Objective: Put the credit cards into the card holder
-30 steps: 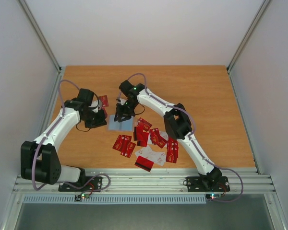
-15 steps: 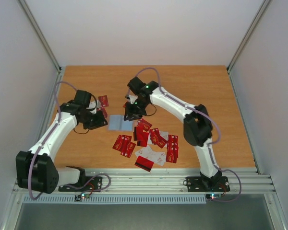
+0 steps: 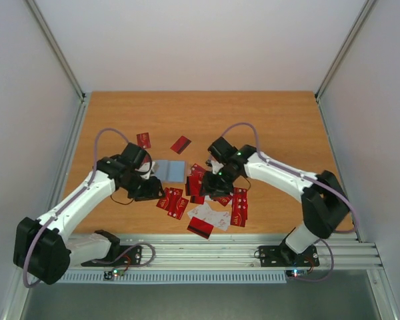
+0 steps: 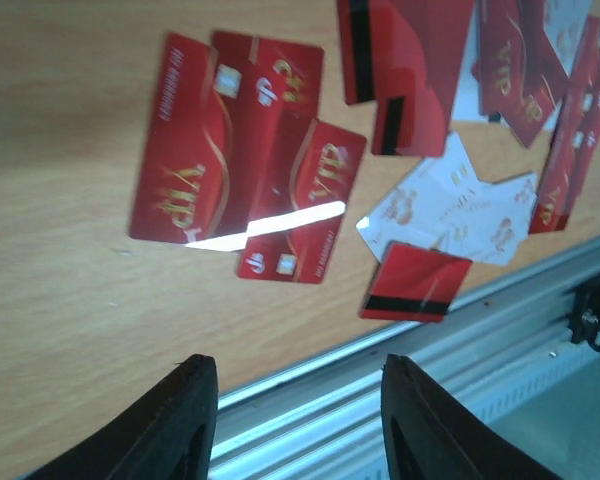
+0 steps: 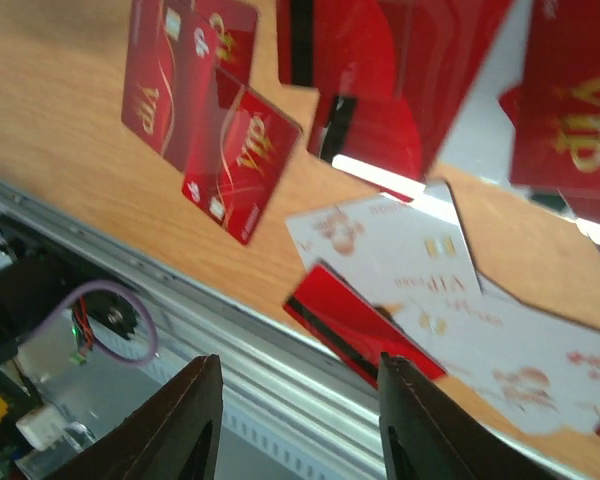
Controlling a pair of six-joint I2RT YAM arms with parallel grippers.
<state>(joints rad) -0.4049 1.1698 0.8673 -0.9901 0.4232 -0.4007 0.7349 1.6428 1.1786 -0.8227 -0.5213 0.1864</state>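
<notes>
The left gripper (image 3: 152,193) is seen low over the wooden table (image 3: 287,133), just beside the near-left corner of the card holder (image 3: 170,170) but apart from it. From the left wrist, its fingers (image 4: 175,420) are shown parted at a middling width. Only bare wood and the aluminium rail (image 4: 500,340) are seen through the gap.

The card holder is found lying flat at centre-left, grey-blue face up, between the left arm's wrist and the heap of credit cards (image 3: 210,200). Whether a card is tucked inside cannot be told. Beyond it, a lone red card (image 3: 181,144) is picked out just past its far edge, and a second lone card (image 3: 143,140) further left.

Over to the right gripper (image 3: 212,192), which is held above the far-left part of the heap. Its fingers (image 5: 185,420) are likewise set moderately apart, with no card gripped (the same rail is glimpsed below them).

The heap itself is crowded. An overlapped trio of red VIP cards (image 4: 230,210) is laid at its left edge, and white-faced cards (image 4: 450,205) are fanned out nearer the rail. A black-striped red card (image 4: 415,283) is laid against them, nearest the table edge. More red cards are stacked and overlapped to the right, and some edges are hidden under the right gripper in the overhead view.
</notes>
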